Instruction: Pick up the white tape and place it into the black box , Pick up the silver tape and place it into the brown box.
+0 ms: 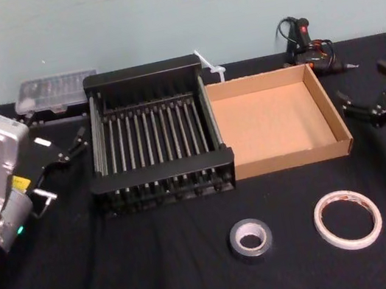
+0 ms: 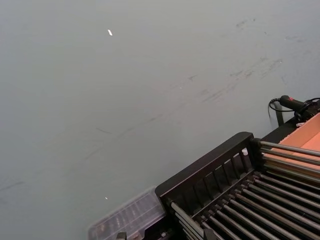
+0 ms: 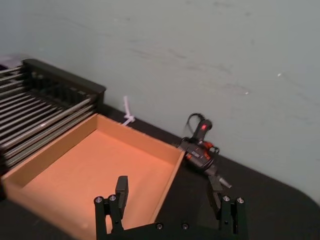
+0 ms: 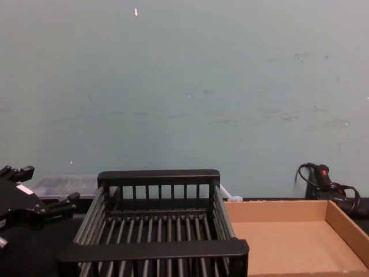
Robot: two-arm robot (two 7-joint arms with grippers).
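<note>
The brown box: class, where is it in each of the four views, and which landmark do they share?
Head view: brown box right of centre, beside the black box.
Left wrist view: beyond the black box's bars.
Right wrist view: between black box and black corded tool.
Chest view: lower right.
Shared landmark: that tool.

Silver tape point(image 1: 251, 239) lies flat, apart from the seemingly translucent white tape point(image 1: 347, 219).
</note>
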